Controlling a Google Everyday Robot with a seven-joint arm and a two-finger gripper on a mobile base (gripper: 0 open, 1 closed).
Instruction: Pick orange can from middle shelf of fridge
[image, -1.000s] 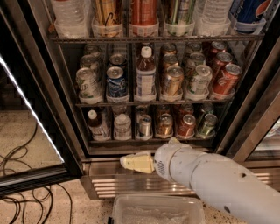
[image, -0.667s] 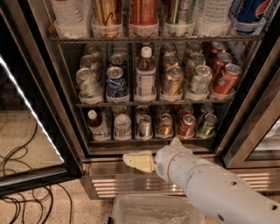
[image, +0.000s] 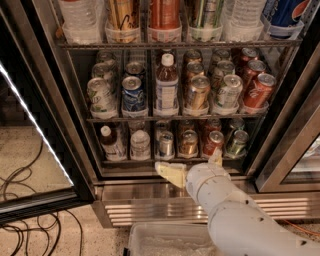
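Well above pincer (image: 188, 161), coppery orange can (image: 198, 92)

fridge (image: 140, 192) frame and ribbed base grille: brushed stainless, satin sheen. middle shelf (image: 125, 119): dark wire rack, metal front rail, clear plastic cup holders. orange can (image: 197, 92): glossy coppery aluminium, shiny silver top. gripper (image: 190, 165), low at the fridge sill, jaws spread: matt cream fingers (image: 169, 172), smooth white plastic arm (image: 240, 220). tub (image: 165, 240) below: frosted translucent plastic

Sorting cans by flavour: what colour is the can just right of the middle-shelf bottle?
The can is coppery orange-brown, silver-topped; camera view. The pincer is below, by the fridge base.
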